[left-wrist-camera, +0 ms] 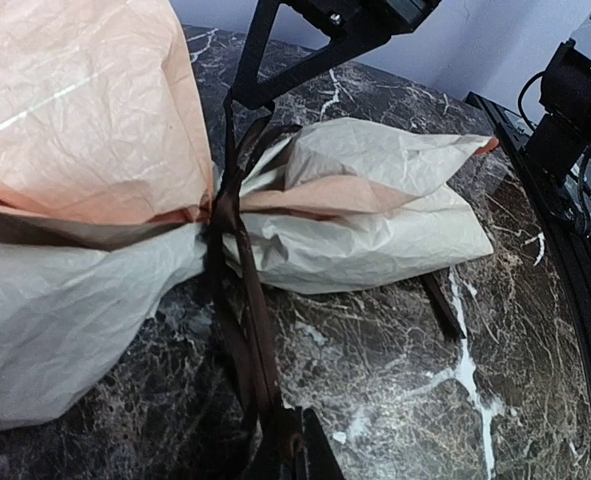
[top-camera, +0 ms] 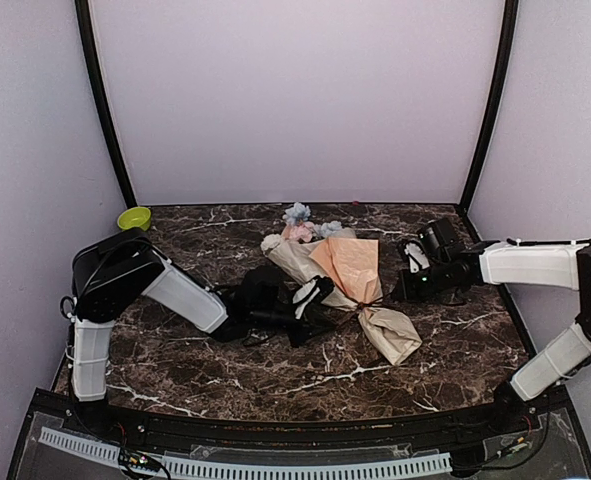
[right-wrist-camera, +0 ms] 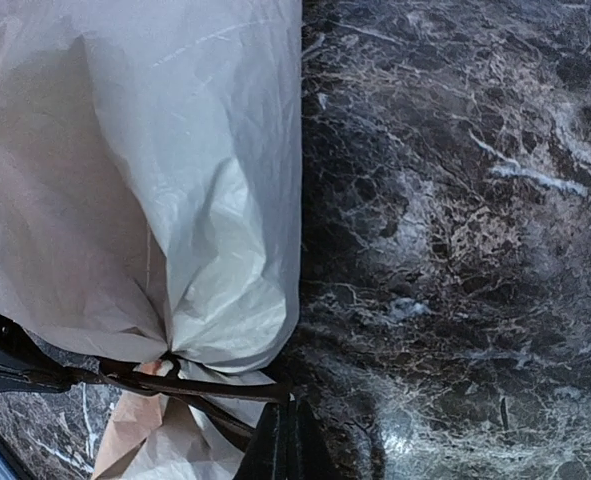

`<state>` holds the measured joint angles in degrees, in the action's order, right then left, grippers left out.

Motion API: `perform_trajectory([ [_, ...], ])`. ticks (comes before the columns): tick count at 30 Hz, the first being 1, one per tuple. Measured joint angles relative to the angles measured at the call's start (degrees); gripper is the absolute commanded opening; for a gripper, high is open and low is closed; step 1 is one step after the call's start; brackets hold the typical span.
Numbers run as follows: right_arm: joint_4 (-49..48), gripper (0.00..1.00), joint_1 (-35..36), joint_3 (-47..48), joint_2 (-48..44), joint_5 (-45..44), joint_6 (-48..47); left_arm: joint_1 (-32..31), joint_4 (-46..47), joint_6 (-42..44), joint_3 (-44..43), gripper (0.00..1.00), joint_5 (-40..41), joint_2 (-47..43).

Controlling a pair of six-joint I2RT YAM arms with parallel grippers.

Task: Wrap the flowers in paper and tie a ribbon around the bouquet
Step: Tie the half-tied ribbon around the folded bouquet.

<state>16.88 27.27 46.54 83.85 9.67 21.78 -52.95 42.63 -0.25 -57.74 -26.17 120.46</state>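
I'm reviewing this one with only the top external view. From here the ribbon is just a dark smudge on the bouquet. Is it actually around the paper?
Observer: Yes. The left wrist view shows the ribbon cinching the paper into a narrow waist.
Operator: Who has the ends?
Observer: The left gripper is shut on strands running down from that waist.
Operator: And the right?
Observer: The right wrist view shows the right gripper shut on a strand leading from a knot-like crossing.

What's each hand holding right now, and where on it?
Both hold the ribbon. The left hand pinches one tail and the right hand the other, on either side of where it cinches the bouquet.
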Motion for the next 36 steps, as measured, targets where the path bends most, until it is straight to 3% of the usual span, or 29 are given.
perform_trajectory([
  [14, -2.4, 0.0, -8.0, -2.5, 3.5, 3.7, -0.5, -0.1, -6.8, 0.0, 0.0, 0.0, 3.1, 0.0],
  [36, -5.4, 0.0, -11.5, -4.0, 8.4, 8.4, -1.2, 1.6, -9.7, 0.0, 1.2, 0.0, 7.4, -1.9],
])
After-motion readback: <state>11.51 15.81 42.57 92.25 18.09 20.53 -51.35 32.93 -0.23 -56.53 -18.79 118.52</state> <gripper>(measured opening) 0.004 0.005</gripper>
